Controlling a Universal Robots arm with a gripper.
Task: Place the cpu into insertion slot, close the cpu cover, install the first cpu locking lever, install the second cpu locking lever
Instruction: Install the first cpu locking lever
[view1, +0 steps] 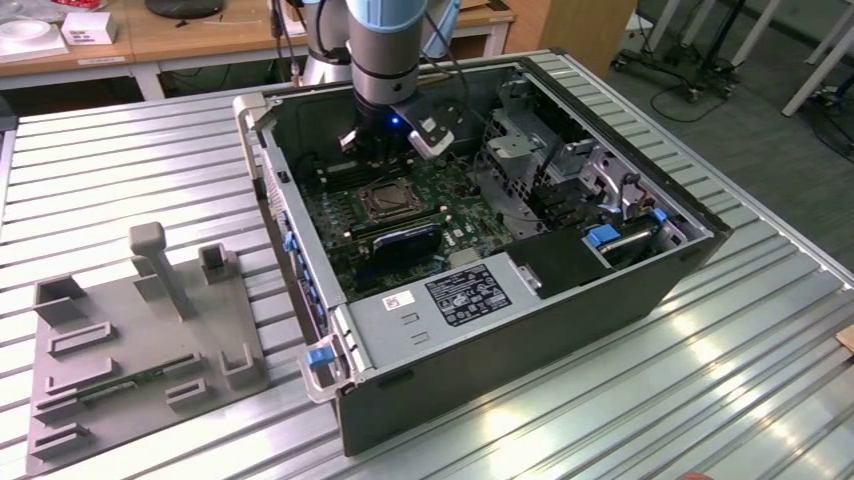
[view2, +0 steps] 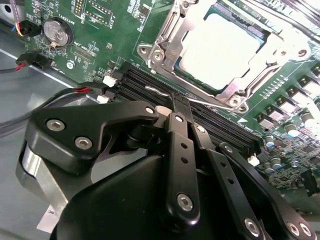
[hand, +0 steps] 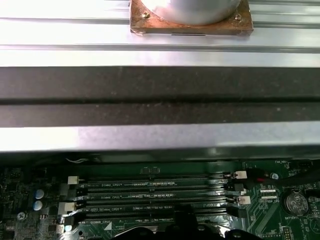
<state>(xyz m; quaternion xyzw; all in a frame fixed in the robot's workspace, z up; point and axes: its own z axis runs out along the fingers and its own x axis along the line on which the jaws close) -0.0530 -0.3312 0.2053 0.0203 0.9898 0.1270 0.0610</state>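
In the second wrist view the black linkages of the gripper (view2: 179, 105) cover much of the green motherboard (view2: 100, 55). Its jaws look drawn together over the long black memory slots (view2: 142, 85), with nothing seen between them. Past those slots lies the cpu (view2: 220, 47), seated in its socket. Its flat square top is washed pale by glare, and all four corners are within the frame. The cpu cover (view2: 167, 37), a thin silvery frame with an open middle, appears to lie down around it. The locking levers are hard to make out, and I cannot tell whether they are latched.

In the exterior view the arm (view1: 387, 50) stands at upper centre over the open computer case (view1: 534, 330) and hides the far part of the board. The insertion slot (view1: 388, 198) shows just below it as a small silver-rimmed square, its contents too small to read. The case rests on a ribbed metal worktop (view1: 134, 150). A grey fixture tray (view1: 134, 340) sits low towards the exterior view's left.
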